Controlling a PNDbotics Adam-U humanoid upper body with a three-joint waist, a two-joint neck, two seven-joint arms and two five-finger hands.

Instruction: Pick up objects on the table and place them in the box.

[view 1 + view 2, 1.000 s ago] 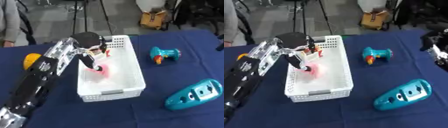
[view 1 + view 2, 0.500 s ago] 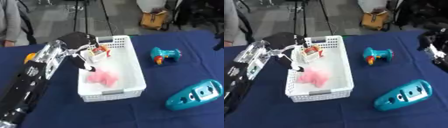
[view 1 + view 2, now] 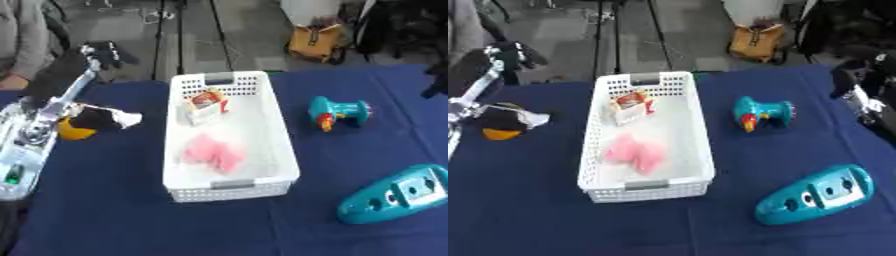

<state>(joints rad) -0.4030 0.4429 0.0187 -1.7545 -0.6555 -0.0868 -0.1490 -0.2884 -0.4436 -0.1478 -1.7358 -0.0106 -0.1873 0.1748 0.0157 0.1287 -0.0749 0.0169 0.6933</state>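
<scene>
A dark blue cloth covers the table (image 3: 131,210). The left hand (image 3: 103,51) has lifted out of the white basket (image 3: 229,185) and hangs over the left part of the table, fingers spread wide on nothing; the pink soft toy (image 3: 213,153) now lies inside beside one small carton (image 3: 206,104). Three remain outside: two teal toys (image 3: 338,112) (image 3: 394,194) and one yellow toy (image 3: 87,122). I cannot tell the right hand's (image 3: 857,80) fingers.

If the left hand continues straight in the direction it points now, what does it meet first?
The left hand is raised at the far left edge of the table, pointing up and away past it. Nothing on the table lies that way; only floor shows beyond, though depth is hard to judge.
</scene>
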